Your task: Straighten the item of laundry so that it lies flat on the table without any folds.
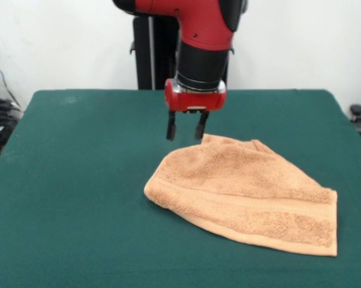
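Where the red and black arm comes down from the top edge, the pincer (186, 128) hangs with its two dark fingers apart and nothing between them, just beyond the towel's far corner. Contact with the cloth cannot be made out. The towel (246, 195), orange-tan fuzzy terry, lies on the bench (78, 198) as a rounded, bunched wedge: its left end curls under in a thick roll, and a flat woven band runs beside the near hem. Layers beneath the fold are hidden. Dark green felt-like cloth covers the bench all around the towel.
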You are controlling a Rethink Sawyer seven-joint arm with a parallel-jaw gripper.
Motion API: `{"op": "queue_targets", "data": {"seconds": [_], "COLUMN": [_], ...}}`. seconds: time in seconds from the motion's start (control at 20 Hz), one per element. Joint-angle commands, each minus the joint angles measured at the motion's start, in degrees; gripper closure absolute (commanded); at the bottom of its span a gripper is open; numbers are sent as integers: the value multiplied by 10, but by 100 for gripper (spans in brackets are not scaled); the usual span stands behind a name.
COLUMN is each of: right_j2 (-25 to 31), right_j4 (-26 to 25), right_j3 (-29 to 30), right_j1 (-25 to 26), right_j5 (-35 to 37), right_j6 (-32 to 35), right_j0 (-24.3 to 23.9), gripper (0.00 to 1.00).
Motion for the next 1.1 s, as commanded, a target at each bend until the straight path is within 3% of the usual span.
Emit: {"op": "queue_targets", "data": {"seconds": [0.05,1.1], "right_j2": [71,45], "right_j4": [8,-15], "right_j3": [56,109], "right_j1": [10,6], "right_j5": [24,-66], "right_j6": [19,66], "right_j0": [-8,34], "gripper": [0,0]}}
